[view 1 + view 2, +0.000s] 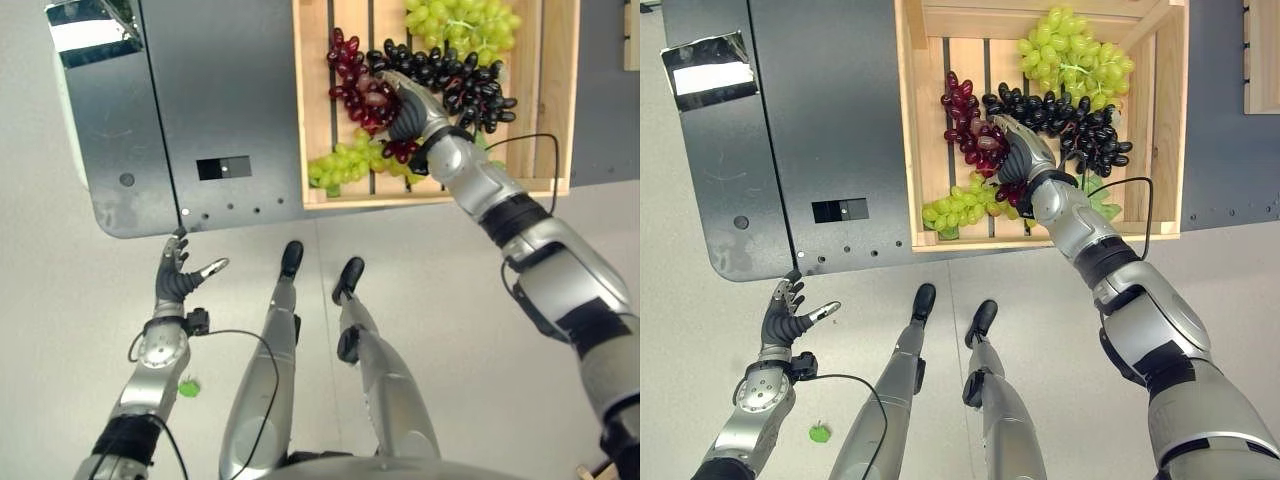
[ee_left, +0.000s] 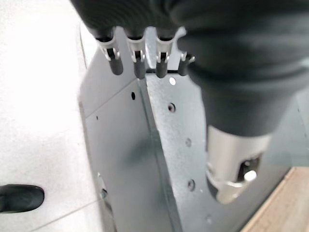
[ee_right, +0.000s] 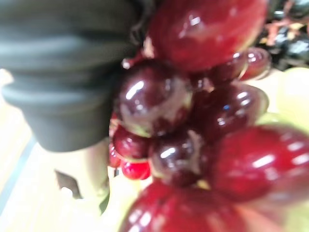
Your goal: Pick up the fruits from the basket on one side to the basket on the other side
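A wooden crate [image 1: 310, 100] on the dark table holds several grape bunches: green [image 1: 465, 25] at the far side, black [image 1: 470, 85] in the middle, red [image 1: 350, 75] at the left, and another green bunch [image 1: 345, 160] at the near left corner. My right hand [image 1: 412, 112] lies on the red bunch with its fingers spread over it. In the right wrist view the red grapes [image 3: 193, 145] press close against the palm. My left hand [image 1: 178, 280] hovers open at the table's near edge, holding nothing, fingers [image 2: 137, 58] straight.
The dark grey table [image 1: 220, 100] spreads left of the crate, with a shiny patch [image 1: 85, 35] at its far left corner. A second wooden crate's edge [image 1: 1262, 60] shows at the far right. A small green object [image 1: 188, 385] lies on the floor.
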### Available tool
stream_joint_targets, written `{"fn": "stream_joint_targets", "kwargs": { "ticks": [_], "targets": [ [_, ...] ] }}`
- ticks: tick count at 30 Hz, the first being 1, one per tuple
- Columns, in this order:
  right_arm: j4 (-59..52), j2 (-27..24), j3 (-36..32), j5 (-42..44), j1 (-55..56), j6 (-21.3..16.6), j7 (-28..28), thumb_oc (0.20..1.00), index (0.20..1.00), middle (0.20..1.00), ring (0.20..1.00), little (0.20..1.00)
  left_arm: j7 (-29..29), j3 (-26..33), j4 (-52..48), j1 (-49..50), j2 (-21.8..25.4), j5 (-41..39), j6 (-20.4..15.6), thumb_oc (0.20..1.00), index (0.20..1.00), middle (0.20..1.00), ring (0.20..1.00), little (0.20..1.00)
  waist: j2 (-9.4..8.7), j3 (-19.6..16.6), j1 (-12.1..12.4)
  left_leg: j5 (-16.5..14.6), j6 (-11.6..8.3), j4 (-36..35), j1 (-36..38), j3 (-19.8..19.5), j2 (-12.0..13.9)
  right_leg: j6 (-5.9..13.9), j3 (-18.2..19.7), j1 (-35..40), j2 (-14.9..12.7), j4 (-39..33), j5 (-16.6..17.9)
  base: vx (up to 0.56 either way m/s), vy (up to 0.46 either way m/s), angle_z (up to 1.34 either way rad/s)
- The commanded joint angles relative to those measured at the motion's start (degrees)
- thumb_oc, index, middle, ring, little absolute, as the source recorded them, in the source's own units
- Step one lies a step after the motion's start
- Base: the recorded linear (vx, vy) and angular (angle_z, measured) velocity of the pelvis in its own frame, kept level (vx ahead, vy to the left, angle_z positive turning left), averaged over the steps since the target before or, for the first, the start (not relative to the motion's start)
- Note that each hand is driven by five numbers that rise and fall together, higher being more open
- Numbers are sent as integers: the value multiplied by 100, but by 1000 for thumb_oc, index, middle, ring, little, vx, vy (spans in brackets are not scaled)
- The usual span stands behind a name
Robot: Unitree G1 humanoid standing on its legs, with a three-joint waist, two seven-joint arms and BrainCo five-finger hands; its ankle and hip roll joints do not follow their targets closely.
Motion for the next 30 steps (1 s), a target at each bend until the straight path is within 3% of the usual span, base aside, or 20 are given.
{"fn": "stream_joint_targets", "kwargs": {
  "ticks": [1, 3, 4, 5, 30],
  "targets": [
    [83, 283, 493, -386, 44, -35, 89, 1000, 1000, 1000, 1000, 1000, 106, 2, -388, 237, 213, 0, -141, 1000, 1000, 1000, 1000, 1000, -63, 28, 221, -227, -44, 123, 78, 112, 9, 563, 59, -38, -542, 230, 111, 0, 0, 0],
    [84, 317, 525, -426, 49, -35, 114, 1000, 1000, 1000, 1000, 1000, 99, -23, -382, 221, 214, 12, -138, 1000, 1000, 1000, 1000, 1000, -57, 28, 219, -220, -46, 120, 79, 103, 10, 561, 52, -46, -545, 237, 109, 0, 0, 0],
    [76, 321, 549, -459, 58, -19, 147, 545, 545, 545, 545, 545, 101, -20, -396, 216, 225, 20, -138, 1000, 1000, 1000, 1000, 1000, -56, 28, 220, -221, -46, 120, 80, 100, 9, 560, 53, -50, -545, 242, 106, 0, 0, 0],
    [68, 334, 602, -501, 72, -22, 207, 200, 200, 200, 200, 200, 114, -17, -395, 213, 225, 27, -142, 1000, 1000, 1000, 1000, 1000, -55, 28, 221, -215, -45, 121, 73, 96, 5, 555, 56, -56, -544, 248, 102, 0, 0, 0],
    [-10, 442, 634, -518, 83, -46, 229, 200, 200, 200, 200, 200, 153, -8, -376, 215, 214, 17, -144, 1000, 1000, 1000, 1000, 1000, -104, 28, 200, -221, -43, 130, 82, 99, 19, 571, 41, -56, -538, 250, 124, 0, 0, 0]
  ]
}}
